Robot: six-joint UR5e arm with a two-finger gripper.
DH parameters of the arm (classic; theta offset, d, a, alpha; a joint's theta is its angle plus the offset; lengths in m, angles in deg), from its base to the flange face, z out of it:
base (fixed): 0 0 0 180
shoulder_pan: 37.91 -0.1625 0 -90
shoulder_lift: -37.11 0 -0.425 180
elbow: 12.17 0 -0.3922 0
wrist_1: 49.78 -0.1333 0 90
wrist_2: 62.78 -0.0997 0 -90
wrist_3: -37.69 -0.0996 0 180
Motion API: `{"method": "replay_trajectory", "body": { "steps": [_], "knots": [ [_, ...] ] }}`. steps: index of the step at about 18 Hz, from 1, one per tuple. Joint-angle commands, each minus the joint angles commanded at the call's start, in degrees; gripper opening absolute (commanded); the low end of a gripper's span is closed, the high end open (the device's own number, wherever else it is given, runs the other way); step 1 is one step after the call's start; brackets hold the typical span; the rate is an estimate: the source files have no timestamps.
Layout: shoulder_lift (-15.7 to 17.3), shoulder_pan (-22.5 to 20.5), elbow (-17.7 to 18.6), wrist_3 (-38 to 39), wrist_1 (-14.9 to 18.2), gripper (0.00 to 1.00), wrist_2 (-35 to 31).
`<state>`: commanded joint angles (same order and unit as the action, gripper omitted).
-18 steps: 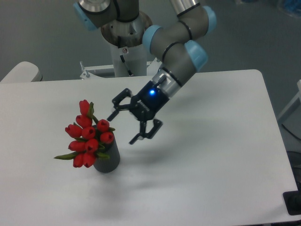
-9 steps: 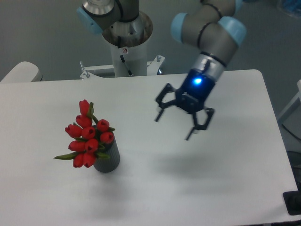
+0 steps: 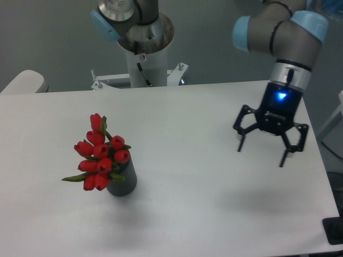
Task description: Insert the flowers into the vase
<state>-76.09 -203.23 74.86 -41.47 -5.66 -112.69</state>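
Gripper (image 3: 261, 155): two-finger type, black, jaws spread wide with nothing between them; fingers (image 3: 240, 143) slanting forward above the right part of the table, not touching it. Blue light lit on the wrist section above the fingers. Well apart from the flowers and vase.

Table (image 3: 214, 214): white top, rounded corners, fills most of the view. A soft shadow lies on it below and left of the gripper.

Vase (image 3: 123, 183): small, dark grey, cylindrical, standing upright on the left part of the table. Most of its mouth is covered by the bunch; only the lower body and right side show.

Flowers (image 3: 101, 152): bunch of red closed tulip heads with green leaves, seated in the vase, spreading up and to the left, wider than the vase. One head stands highest at the top; one green leaf sticks out to the lower left. Stems are hidden inside the vase.

Arm (image 3: 286, 37): grey links with light blue joint caps, coming down from the upper right to the gripper.

Pedestal (image 3: 146, 59): white column behind the table's far edge, carrying the arm's base joint.

Floor: grey, beyond the table.
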Motion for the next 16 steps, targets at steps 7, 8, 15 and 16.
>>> {"method": "replay_trajectory", "body": {
  "steps": [7,8,15,16],
  "knots": [
    [-2.91,-0.18,-7.66,-18.55,2.36,1.00,-18.37],
    [-2.91,-0.18,-8.45,-20.92,4.11,1.00,-20.04],
    [-4.67,1.05,-18.98,-24.90,18.09,1.00,-27.79],
    [-4.93,1.32,-20.13,-24.99,19.32,1.00,-27.79]
  ]
}}
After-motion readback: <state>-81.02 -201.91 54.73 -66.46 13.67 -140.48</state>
